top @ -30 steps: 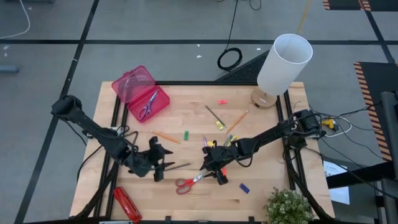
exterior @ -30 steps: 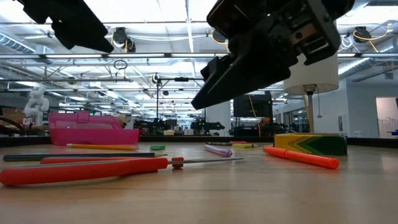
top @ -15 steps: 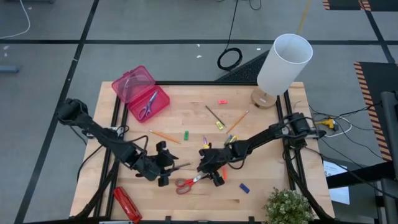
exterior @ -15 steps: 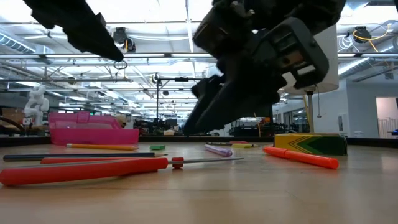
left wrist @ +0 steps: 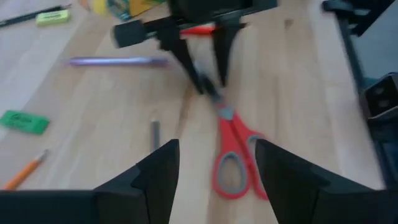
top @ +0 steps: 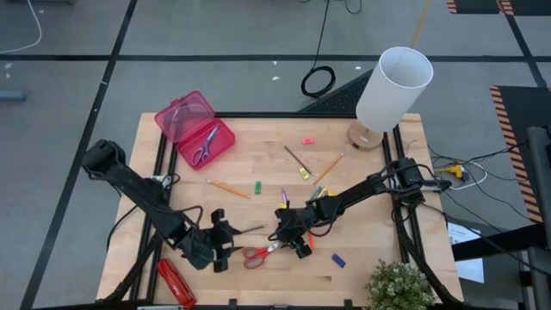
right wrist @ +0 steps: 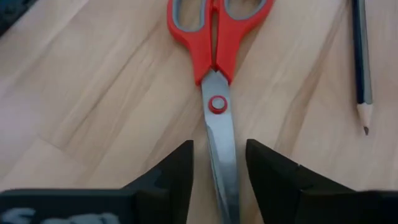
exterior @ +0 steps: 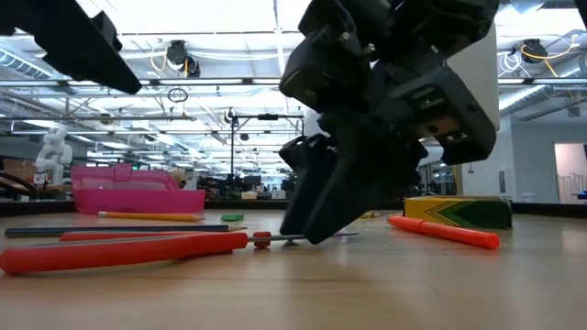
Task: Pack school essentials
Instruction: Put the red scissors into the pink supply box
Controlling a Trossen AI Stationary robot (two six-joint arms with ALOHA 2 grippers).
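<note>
Right hand (top: 287, 240) is down low over the red scissors (top: 261, 252), fingers apart and straddling the blades — in its own wrist view the steel runs straight between the two fingers (right wrist: 177, 165), pivot screw just ahead of them. From table height the fingertips look at or all but on the surface (top: 362, 258), so this is the pick-up step for the scissors, with the grasp set up but not yet closed.

The scissors lie flat near the front edge, handles toward the left arm, blade tips under the right hand. Left hand (top: 217, 254) sits just beside the handles, also spread, nothing between its fingers — it looks straight along the scissors at the other hand and seems to be waiting or lining up for a share in the lift.

Where it all has to go: the pink case (top: 195, 129) at the far left corner, lid open, purple scissors (top: 205, 145) already lying in it. Still out on the surface — an orange pencil (top: 228, 189), a dark pencil (top: 247, 230) just beyond the left hand, a green eraser (top: 257, 186), a purple pen (top: 283, 196), the crayon box (exterior: 459, 212) and the orange marker (exterior: 444, 231) next to it.

Next move, as I read it: squeeze onto the blades. They are thin and flat against the wood, so the fingertips need to stay right down and centred or they will slide off the steel. Then lift clear and carry well across to the case — a long reach for the right arm, so a handover to the left looks likely.
</note>
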